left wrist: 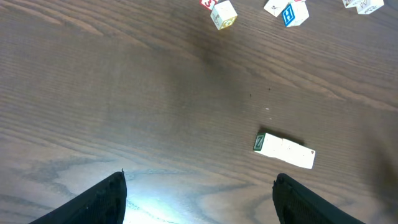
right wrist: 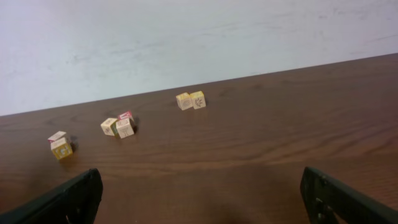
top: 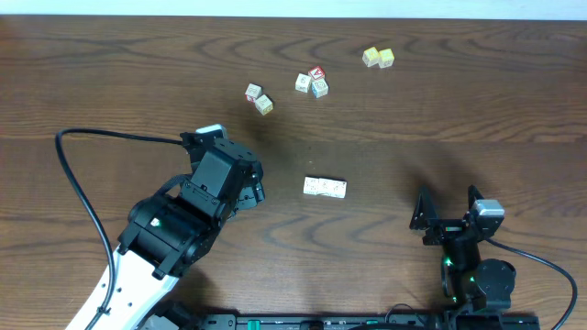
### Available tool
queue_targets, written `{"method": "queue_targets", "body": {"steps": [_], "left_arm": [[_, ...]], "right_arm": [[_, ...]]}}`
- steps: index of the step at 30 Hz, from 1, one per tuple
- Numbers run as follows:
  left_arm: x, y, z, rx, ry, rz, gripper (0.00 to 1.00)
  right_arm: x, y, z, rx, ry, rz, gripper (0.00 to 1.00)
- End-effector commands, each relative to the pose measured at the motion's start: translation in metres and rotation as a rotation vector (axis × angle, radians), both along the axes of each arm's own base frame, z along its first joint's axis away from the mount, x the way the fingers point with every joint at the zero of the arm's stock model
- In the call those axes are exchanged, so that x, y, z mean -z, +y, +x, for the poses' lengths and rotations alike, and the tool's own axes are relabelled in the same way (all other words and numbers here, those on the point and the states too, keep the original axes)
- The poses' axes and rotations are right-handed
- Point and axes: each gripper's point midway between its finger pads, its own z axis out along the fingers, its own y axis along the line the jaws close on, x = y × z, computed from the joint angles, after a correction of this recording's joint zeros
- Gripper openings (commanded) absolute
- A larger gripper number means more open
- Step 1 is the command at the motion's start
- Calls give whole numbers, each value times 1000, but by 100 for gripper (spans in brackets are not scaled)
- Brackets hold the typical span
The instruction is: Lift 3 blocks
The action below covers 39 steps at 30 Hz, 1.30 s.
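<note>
Dark wood bench (top: 110, 82), pale wall (right wrist: 186, 37) behind. Your left gripper (left wrist: 200, 186): wide, empty; blocks (left wrist: 285, 150) just ahead, three in a touching row mid-bench. Your right gripper (right wrist: 200, 186): wide, empty, well apart. Spare cubes (top: 312, 83): scattered farther back. Progress, as judged: nothing lifted, all three to go. Block lettering too faint to read.

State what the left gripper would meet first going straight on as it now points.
Probably bare table: the left gripper aims at open wood. The row of white blocks sits off-centre, near one finger's path, so it might be clipped.
</note>
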Motion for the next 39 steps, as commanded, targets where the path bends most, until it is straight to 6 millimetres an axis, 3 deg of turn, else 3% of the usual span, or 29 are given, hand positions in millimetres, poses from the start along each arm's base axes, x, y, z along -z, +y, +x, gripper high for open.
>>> {"method": "queue_targets", "body": {"steps": [1,18,26,30,34,39], "left_arm": [[-6,3,2,-8,-15,5,76],[-3,5,2,-12,-7,12,76],[16,11,-9,183,-3,164,76],[18,9,-10,313,-62,187,76],[24,2,-16,462,-174,94,76],[33,20,-18,439,-317,45,76]], "right_arm": [[0,-5,0,21,-1,-17,99],[0,-5,0,21,-1,-17,99],[0,-5,0,21,-1,-17,99],[0,-5,0,21,-1,-17,99],[0,-5,0,21,-1,-17,99],[0,-5,0,21,-1,-17,99]]}}
